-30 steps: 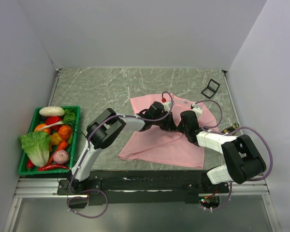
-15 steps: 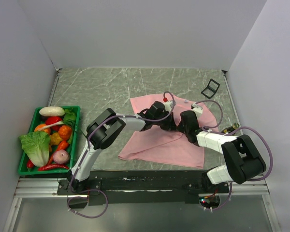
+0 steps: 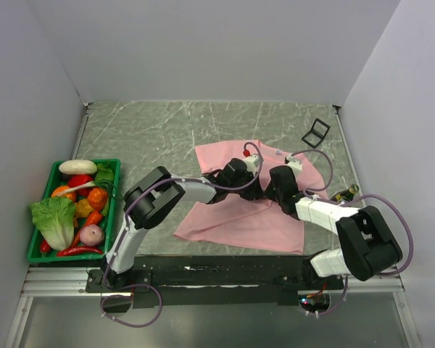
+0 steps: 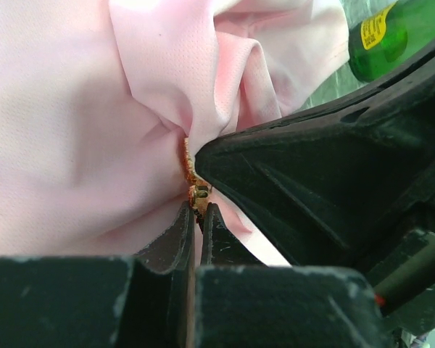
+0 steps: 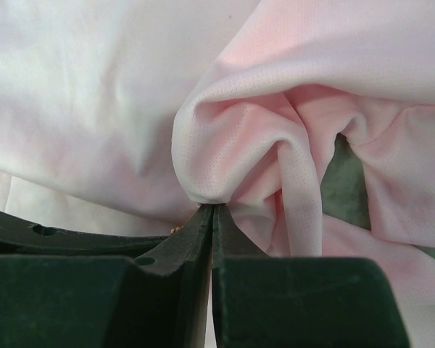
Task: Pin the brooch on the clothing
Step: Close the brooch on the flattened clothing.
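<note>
Brooch (image 4: 188,167) — a tiny jagged orange edge with a gold clasp, tucked against a fold of the clothing (image 3: 239,217), a pale pink shirt bunched right of centre on the table (image 3: 145,138). Left gripper (image 4: 199,210) is pressed together on the clasp. Right gripper (image 5: 212,210) pinches a shirt fold just beside it. Since a second ago — left arm drawn slightly back, and the shirt's near-left corner has shifted with it.

The clothing (image 5: 94,94) is showing as soft pink cloth — a fine, matt knit, creasing into smooth folds. The brooch (image 4: 189,165) is glinting with a grainy orange edge and a small gold metal fitting. The left gripper (image 4: 198,209) is looking like matt black plastic, faintly rough. The table (image 3: 145,130) is carrying a grey-green marbled finish; the bottle (image 4: 404,35) is shining glossy green.
</note>
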{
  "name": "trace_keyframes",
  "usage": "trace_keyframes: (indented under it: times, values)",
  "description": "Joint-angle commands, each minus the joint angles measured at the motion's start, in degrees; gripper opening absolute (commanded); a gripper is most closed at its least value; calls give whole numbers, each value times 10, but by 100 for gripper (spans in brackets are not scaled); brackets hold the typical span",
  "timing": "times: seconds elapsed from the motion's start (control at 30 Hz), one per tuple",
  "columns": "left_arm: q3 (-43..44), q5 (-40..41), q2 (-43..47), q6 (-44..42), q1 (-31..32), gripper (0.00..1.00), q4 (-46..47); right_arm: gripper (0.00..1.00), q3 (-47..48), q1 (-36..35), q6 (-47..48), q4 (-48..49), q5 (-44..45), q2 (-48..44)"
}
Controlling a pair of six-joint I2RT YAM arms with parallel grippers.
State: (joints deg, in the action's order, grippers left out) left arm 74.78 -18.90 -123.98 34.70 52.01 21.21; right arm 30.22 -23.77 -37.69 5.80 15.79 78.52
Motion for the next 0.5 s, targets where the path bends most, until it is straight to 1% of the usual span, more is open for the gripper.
trace_keyframes:
  times: [0.0,0.07,0.2,0.33,0.47]
  values:
    - [-7,-159,71,25,74,1,73,8,-1,-3,-12,-11,-11,-19]
    - [-22,-151,74,36,67,1,78,8,-7,-3,-10,-22,-6,-45]
    - [-43,-136,81,28,51,1,68,9,-15,-3,-8,-34,2,-79]
    - [-36,-133,80,20,46,1,52,9,-19,-3,-9,-40,5,-94]
    - [-32,-134,77,23,42,1,60,9,-24,-1,-6,-39,2,-99]
